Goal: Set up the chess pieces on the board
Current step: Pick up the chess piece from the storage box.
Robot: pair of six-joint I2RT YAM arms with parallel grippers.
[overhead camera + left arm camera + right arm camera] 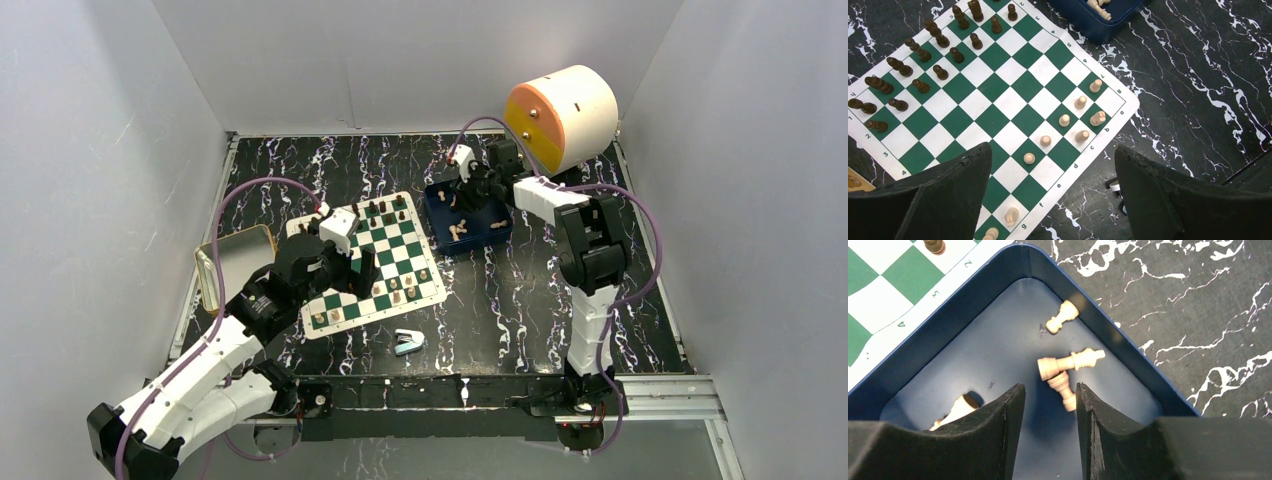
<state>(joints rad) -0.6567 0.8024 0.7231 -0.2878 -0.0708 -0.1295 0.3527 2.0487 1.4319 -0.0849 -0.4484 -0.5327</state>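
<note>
My left gripper [1052,160] hangs with its jaws spread wide and nothing between them, above the near part of the board [993,120], which lies flat on the black marbled table [520,300]. A small light-blue object [408,342] sits on the table just off the board's near edge. Along that near edge stand the light pieces [1064,120], a ragged line of pawns with a few more behind them at the border. The middle squares are bare. On the far side the dark pieces [940,72] stand upright in two rows. A shallow metal tin [235,260] rests on the table to the left of the board. Beyond the board's far right corner, and just beside it, is the dark blue tray [948,315], where the loose light pieces [1070,360] lie on their sides. My right gripper [1050,395] is lowered into this tray, its jaws standing a narrow gap apart with a fallen light piece showing between them; it lies against the inner edge of one finger, not clamped. At the back right corner, a cream drum [562,115] with an orange and yellow face sits behind the tray.
</note>
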